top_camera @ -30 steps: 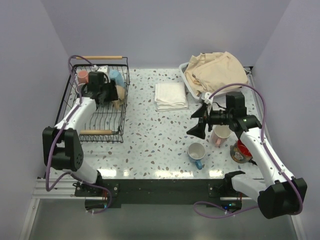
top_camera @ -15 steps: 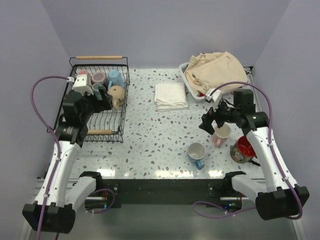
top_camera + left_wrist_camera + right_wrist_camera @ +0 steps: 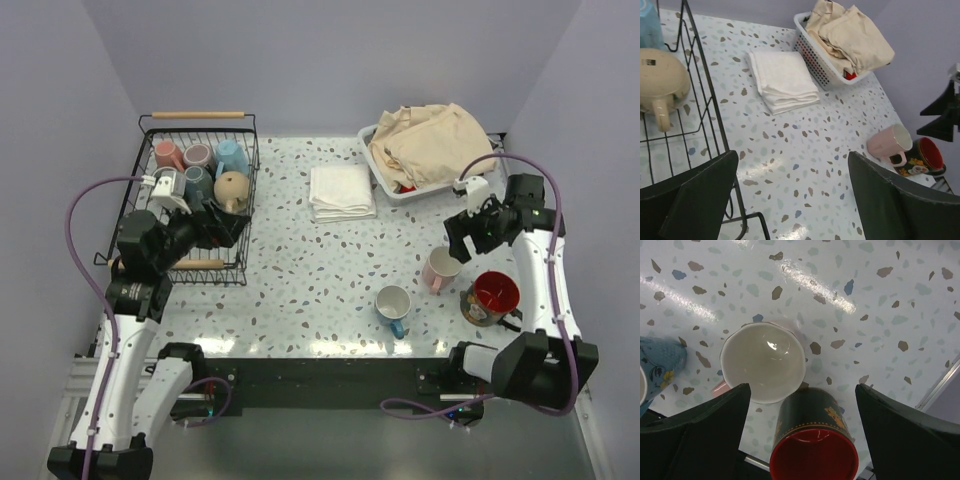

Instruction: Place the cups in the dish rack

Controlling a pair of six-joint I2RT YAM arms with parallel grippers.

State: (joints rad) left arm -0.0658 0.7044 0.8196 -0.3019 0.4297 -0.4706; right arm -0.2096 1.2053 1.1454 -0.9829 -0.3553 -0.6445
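The black wire dish rack [image 3: 249, 205] stands at the far left and holds several cups: pink [image 3: 165, 155], mauve [image 3: 197, 155], light blue [image 3: 232, 156], grey-teal [image 3: 197, 181] and tan [image 3: 232, 188]. On the table stand a pale pink cup [image 3: 440, 268], a blue flowered cup with white inside [image 3: 393, 303] and a dark patterned cup with red inside [image 3: 490, 297]. My left gripper [image 3: 217, 226] is open and empty over the rack's near right side. My right gripper [image 3: 466, 233] is open and empty above the pale pink cup [image 3: 762, 362] and the dark cup [image 3: 815, 440].
A folded white cloth [image 3: 341, 192] lies at mid-table. A white tub [image 3: 400, 185] with beige cloth [image 3: 430, 140] stands at the back right. The rack's wooden handles [image 3: 204, 114] are at its far and near ends. The dark cup stands near the table's right front edge.
My left gripper has drawn back out of the rack toward its near right side, empty. My right gripper has moved right and down, away from mid-table to above the pink and dark cups.
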